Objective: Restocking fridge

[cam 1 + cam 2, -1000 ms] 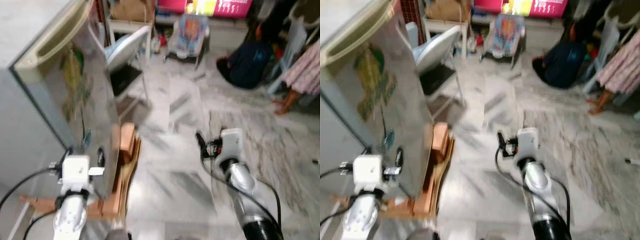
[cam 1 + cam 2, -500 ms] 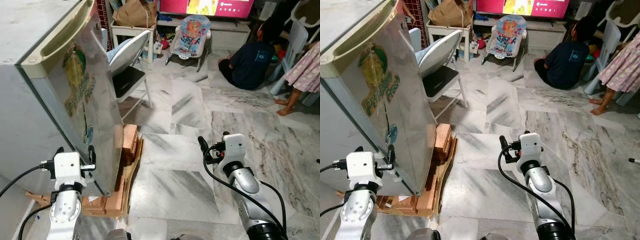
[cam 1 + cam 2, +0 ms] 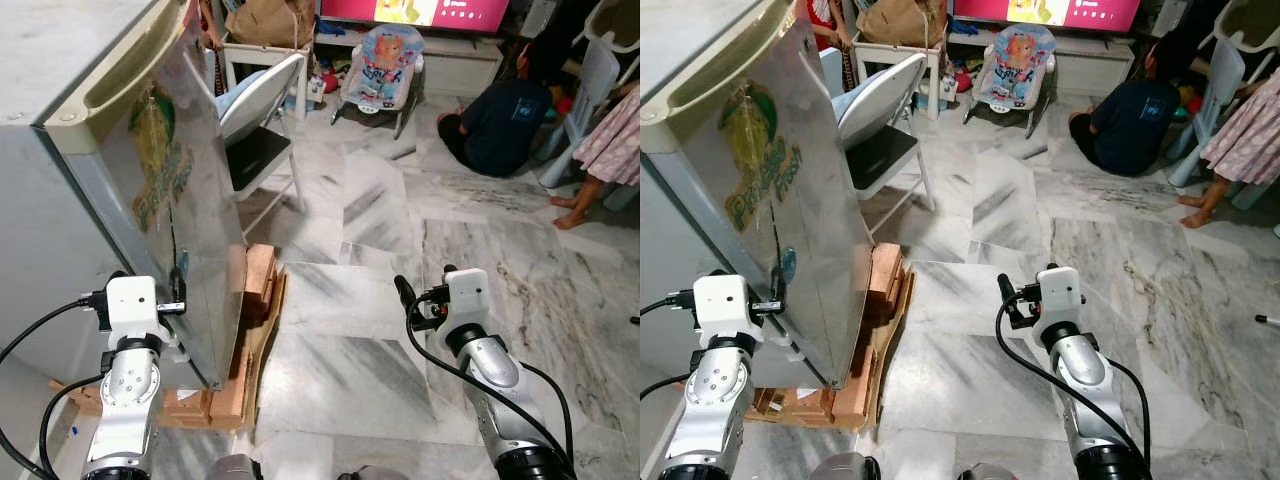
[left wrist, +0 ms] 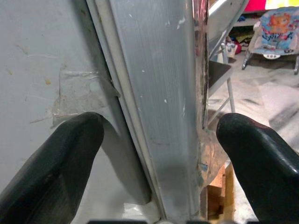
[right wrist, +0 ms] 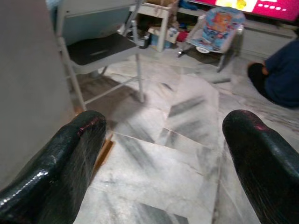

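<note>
At the far left: the grey metal fridge [image 3: 60, 150] is seen on a stack of wooden planks [image 3: 250, 300], its silver door [image 3: 185, 230] bearing a green-and-yellow sticker.
Left gripper [image 4: 154, 154]: held open, one black finger on each side of the door's edge, nothing clamped.
Middle: a grey folding chair [image 3: 255, 130] stands beyond the door.
Right gripper [image 5: 163, 154]: held open and empty over the marble floor [image 3: 380, 340].
Progress: judged early; no goods are carried, and the door is yet to be swung wide.
</note>
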